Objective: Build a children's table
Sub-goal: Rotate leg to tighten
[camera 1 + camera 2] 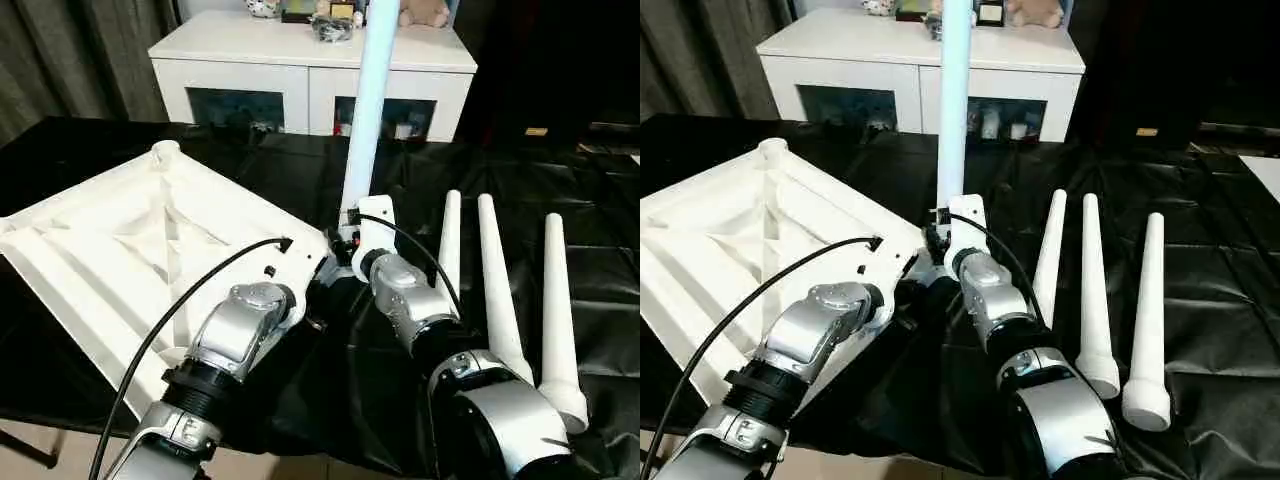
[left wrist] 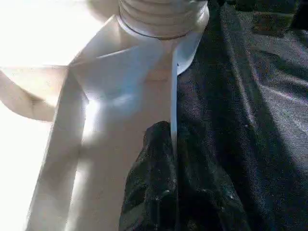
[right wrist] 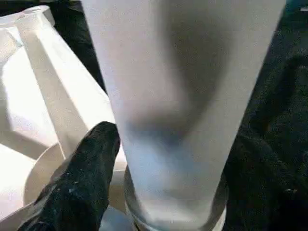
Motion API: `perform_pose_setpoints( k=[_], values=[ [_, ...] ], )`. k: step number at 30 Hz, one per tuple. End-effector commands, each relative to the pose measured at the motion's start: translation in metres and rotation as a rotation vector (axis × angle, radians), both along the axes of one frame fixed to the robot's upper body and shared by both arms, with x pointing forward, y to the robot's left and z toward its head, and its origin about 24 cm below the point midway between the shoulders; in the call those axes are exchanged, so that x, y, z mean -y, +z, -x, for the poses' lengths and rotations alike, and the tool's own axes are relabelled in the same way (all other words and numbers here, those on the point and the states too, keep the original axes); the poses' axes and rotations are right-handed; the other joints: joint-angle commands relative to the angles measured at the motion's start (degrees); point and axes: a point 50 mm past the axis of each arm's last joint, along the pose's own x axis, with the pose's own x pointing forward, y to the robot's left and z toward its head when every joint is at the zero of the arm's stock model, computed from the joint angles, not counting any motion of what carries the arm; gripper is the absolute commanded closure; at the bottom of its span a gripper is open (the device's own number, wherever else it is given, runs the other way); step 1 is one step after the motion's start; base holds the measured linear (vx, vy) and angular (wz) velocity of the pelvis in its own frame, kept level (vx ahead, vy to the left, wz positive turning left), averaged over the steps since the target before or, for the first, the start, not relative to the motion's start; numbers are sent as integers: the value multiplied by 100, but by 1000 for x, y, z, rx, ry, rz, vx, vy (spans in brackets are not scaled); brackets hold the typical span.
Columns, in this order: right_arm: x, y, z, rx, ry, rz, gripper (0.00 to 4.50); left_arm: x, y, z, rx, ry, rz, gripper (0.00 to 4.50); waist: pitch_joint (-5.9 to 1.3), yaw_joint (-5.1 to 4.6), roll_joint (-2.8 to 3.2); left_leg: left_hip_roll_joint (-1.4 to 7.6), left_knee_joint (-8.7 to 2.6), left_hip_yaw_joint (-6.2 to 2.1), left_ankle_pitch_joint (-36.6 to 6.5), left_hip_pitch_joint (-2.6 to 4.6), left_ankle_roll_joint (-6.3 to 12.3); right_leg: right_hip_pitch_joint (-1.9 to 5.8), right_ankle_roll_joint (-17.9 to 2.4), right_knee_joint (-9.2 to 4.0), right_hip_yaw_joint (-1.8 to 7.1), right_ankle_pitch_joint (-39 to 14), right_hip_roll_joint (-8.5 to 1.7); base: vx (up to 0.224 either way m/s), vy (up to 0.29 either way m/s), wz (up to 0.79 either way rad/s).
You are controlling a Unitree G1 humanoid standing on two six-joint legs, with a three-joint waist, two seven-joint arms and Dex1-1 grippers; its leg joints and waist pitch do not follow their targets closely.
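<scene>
So the tabletop (image 1: 120, 250) is lying upside down on the black-covered counter (image 1: 600, 260), ribbed underside facing up, over on the left side. One leg (image 1: 368, 110) stands upright in the corner socket nearest the middle of the scene. Three more legs (image 1: 1095, 300) lie side by side on the counter to the right, thick ends toward the near edge.

Left end effector (image 2: 163, 192) is clenched on the tabletop's rim right by that corner socket; the wrist view shows a black finger against the thin white edge. Right end effector (image 3: 159, 159) sits at the base of the standing leg, one black finger (image 3: 82, 178) just beside it, though I can't tell if it's gripping or let go.

White cabinet (image 1: 310, 70) with dark glass doors at the far side.
</scene>
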Motion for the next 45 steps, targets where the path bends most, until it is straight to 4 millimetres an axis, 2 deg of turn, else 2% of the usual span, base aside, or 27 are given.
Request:
perform_pose_setpoints(
  k=[1, 3, 6, 10, 12, 13, 15, 18, 20, 21, 22, 23, 26, 28, 29, 30, 32, 33, 35, 38, 40, 42, 43, 45],
  values=[
    [-7, -4, 3, -38, 41, -10, 114, -4, -9, 2, -32, 7, 9, 450, -172, 20, -29, 268, -493, -71, -1853, -58, 45, 156, -653, -483, 279, -2258, -329, 0, 0, 0],
    [-7, 1, 1, -19, 61, -19, 114, -5, -9, 2, -34, 4, 9, 450, -173, 22, -30, 269, -492, -66, -1764, -78, 62, 174, -678, -469, 283, -2177, -329, 0, 0, 0],
    [-8, 6, 0, 6, 82, -19, 114, -5, -9, 3, -36, -3, 13, 450, -175, 39, -42, 265, -476, -49, -1599, -68, 108, 170, -668, -477, 296, -2266, -343, 0, 0, 0],
    [-4, 10, 0, 32, 123, 3, 114, -7, -8, 4, -34, -33, 22, 450, -187, 60, -47, 272, -464, -36, -1273, -97, 158, 203, -751, -435, 305, -2017, -337, 0, 0, 0],
    [-2, 10, 1, 34, 131, 15, 114, -8, -8, 4, -35, -37, 24, 450, -184, 68, -54, 269, -458, -24, -1238, -93, 177, 193, -734, -445, 308, -2096, -333, 0, 0, 0],
    [0, 10, 1, 37, 141, 20, 114, -9, -8, 4, -34, -41, 24, 450, -186, 73, -49, 261, -449, -11, -1374, -60, 176, 153, -727, -477, 308, -2321, -333, 0, 0, 0],
    [4, 8, 4, 31, 166, 26, 114, -11, -8, 4, -33, -46, 25, 450, -188, 87, -60, 259, -455, -12, -1364, -86, 180, 166, -647, -485, 305, -2391, -325, 0, 0, 0],
    [13, 5, 8, 23, 193, 47, 114, -14, -7, 4, -28, -58, 25, 450, -214, 125, -45, 264, -444, 6, -1037, -97, 218, 178, -700, -440, 321, -1982, -303, 0, 0, 0],
    [19, 3, 10, 23, 197, 62, 114, -15, -7, 4, -27, -69, 25, 450, -214, 128, -41, 264, -451, 9, -1142, -96, 221, 172, -708, -451, 306, -2124, -292, 0, 0, 0],
    [21, 2, 11, 21, 194, 63, 114, -16, -7, 4, -28, -74, 24, 450, -211, 129, -19, 257, -448, 12, -1300, -78, 180, 141, -671, -474, 305, -2322, -291, 0, 0, 0],
    [23, 2, 12, 20, 192, 64, 114, -16, -7, 5, -27, -77, 24, 450, -226, 117, -37, 253, -446, 6, -1337, -91, 161, 151, -661, -477, 303, -2339, -290, 0, 0, 0],
    [24, 2, 12, 19, 190, 64, 114, -17, -7, 5, -28, -81, 24, 450, -233, 119, -24, 250, -442, 2, -1297, -99, 160, 160, -669, -466, 303, -2287, -288, 0, 0, 0],
    [30, 3, 13, 20, 177, 67, 114, -18, -7, 6, -24, -105, 26, 450, -251, 137, -16, 260, -429, 21, -1145, -93, 167, 148, -750, -440, 313, -2004, -277, 0, 0, 0],
    [34, 6, 14, 24, 173, 59, 114, -20, -6, 8, -26, -129, 34, 450, -261, 140, 15, 258, -421, 26, -1020, -115, 176, 170, -814, -415, 314, -1807, -268, 0, 0, 0],
    [36, 7, 15, 26, 179, 55, 114, -21, -6, 10, -28, -140, 37, 450, -275, 144, 2, 263, -416, 36, -1000, -112, 200, 163, -835, -403, 313, -1754, -262, 0, 0, 0],
    [38, 9, 17, 29, 194, 48, 114, -23, -7, 11, -29, -146, 38, 450, -278, 156, 34, 264, -414, 39, -1060, -104, 210, 151, -841, -405, 314, -1803, -255, 0, 0, 0],
    [41, 11, 21, 36, 242, 42, 114, -26, -7, 13, -26, -171, 41, 450, -293, 161, 10, 258, -406, 38, -968, -141, 226, 185, -849, -384, 314, -1626, -237, 26, -5, 2],
    [42, 13, 24, 37, 274, 38, 114, -28, -7, 14, -26, -177, 41, 450, -313, 164, 15, 262, -386, 55, -825, -141, 276, 175, -922, -348, 323, -1343, -222, 51, -10, 4],
    [45, 15, 29, 42, 327, 29, 114, -31, -6, 16, -16, -202, 45, 450, -314, 166, 19, 258, -368, 91, -906, -136, 315, 143, -1000, -348, 330, -1344, -210, 57, -15, 8],
    [49, 17, 35, 50, 391, 28, 114, -36, -5, 18, -7, -238, 38, 450, -366, 176, 32, 261, -314, 108, -551, -175, 364, 180, -1144, -243, 337, -870, -205, 57, -20, 6],
    [56, 20, 40, 61, 451, 65, 114, -41, -3, 23, 12, -318, 41, 450, -399, 184, 33, 249, -251, 107, -41, -235, 484, 228, -1283, -147, 328, -173, -190, 27, -10, 1],
    [59, 21, 44, 68, 483, 80, 114, -43, -1, 27, 20, -380, 50, 450, -406, 176, 52, 256, -235, 105, 40, -251, 537, 244, -1322, -114, 334, 16, -197, 0, 0, 0],
    [60, 21, 46, 70, 512, 89, 114, -43, 0, 31, 28, -424, 55, 450, -415, 174, 73, 258, -214, 129, 7, -212, 575, 213, -1391, -119, 338, 49, -178, 0, 0, 0],
    [63, 22, 49, 76, 559, 106, 114, -45, 2, 36, 33, -486, 62, 450, -426, 185, 76, 272, -207, 124, 34, -213, 590, 225, -1435, -97, 337, 114, -173, 0, 0, 0]
  ],
)
